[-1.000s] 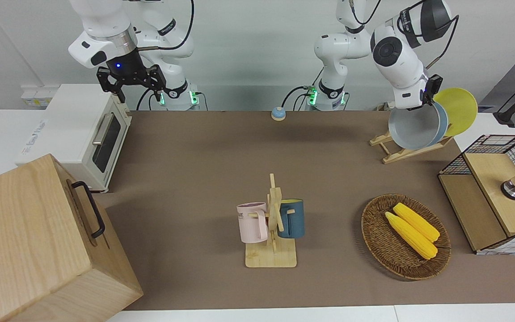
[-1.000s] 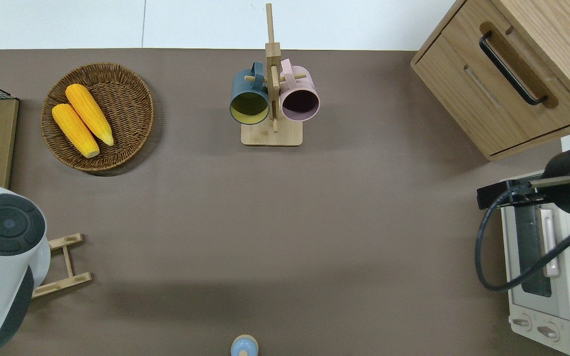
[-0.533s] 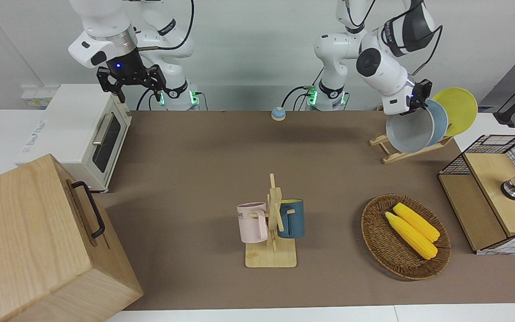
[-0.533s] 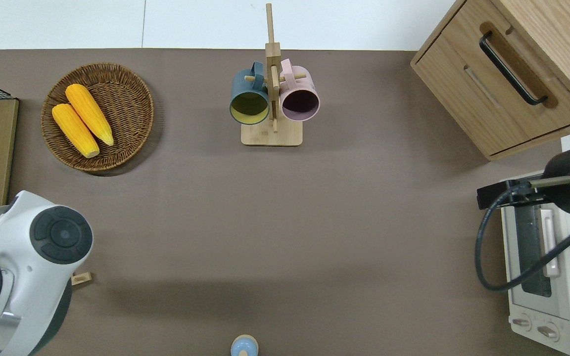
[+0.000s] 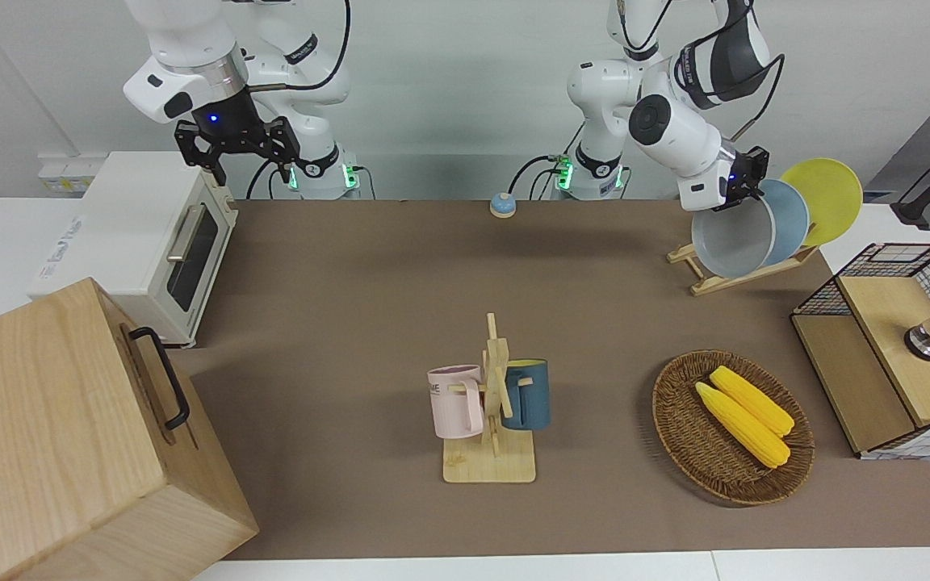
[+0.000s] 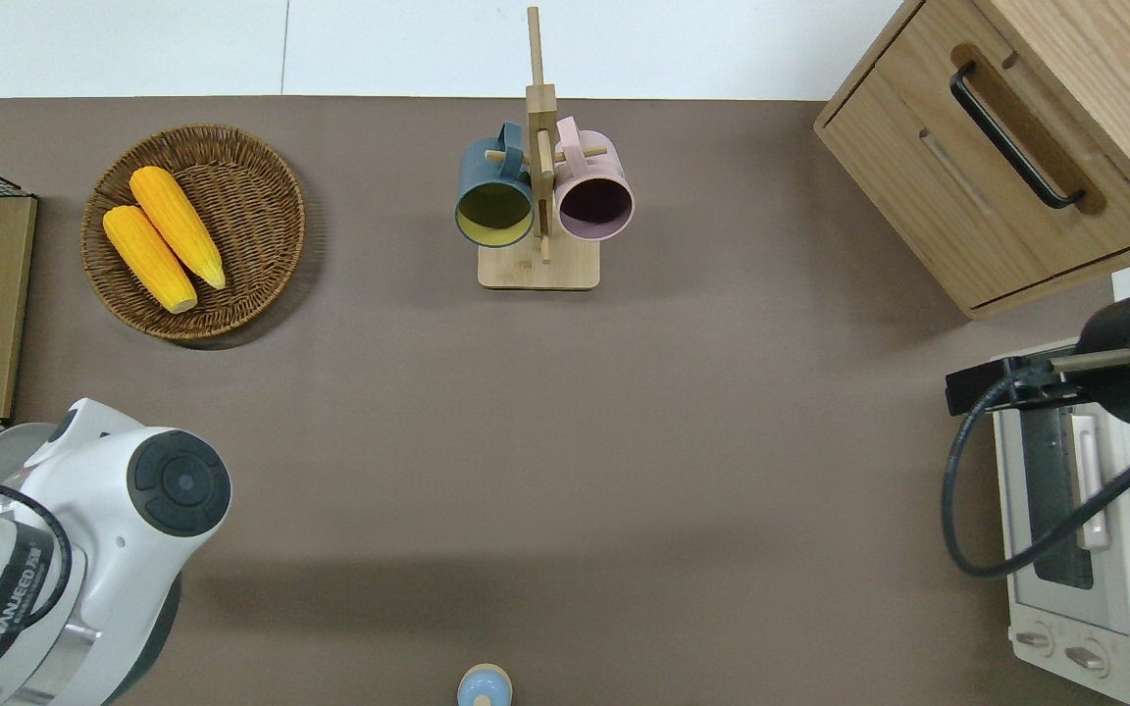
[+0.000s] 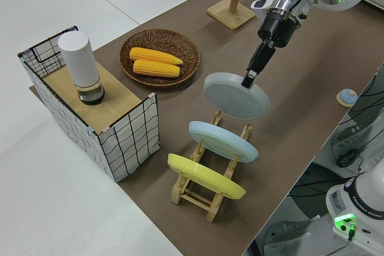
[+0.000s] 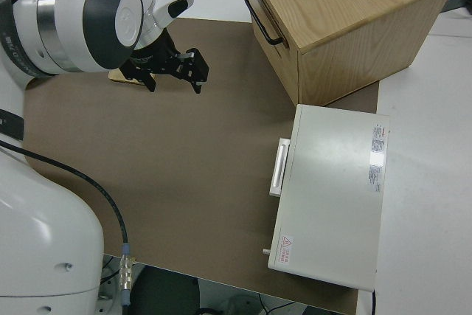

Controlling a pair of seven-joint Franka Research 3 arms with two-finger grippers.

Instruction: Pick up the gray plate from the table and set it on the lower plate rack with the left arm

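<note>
Left gripper [image 7: 248,78] pinches gray plate [image 7: 235,95] rim over rack [image 7: 207,193]; side view shows plate airborne. Overhead view partly hides plate. Right arm parked, fingers spread.

The gray plate [image 7: 235,95] is round and plain pale gray with a low rim, tilted up on edge over the lower plate rack [image 7: 207,193]. That slanted light-wood rack sits on the brown worktop [image 5: 400,266] at the left arm's end.

Robotics laboratory staged as a kitchen. Two arms are mounted at a matted table [image 5: 368,266], before bare white walls. A toaster oven [image 5: 150,242] occupies the frame's left, a mug stand [image 5: 493,403] its centre.
</note>
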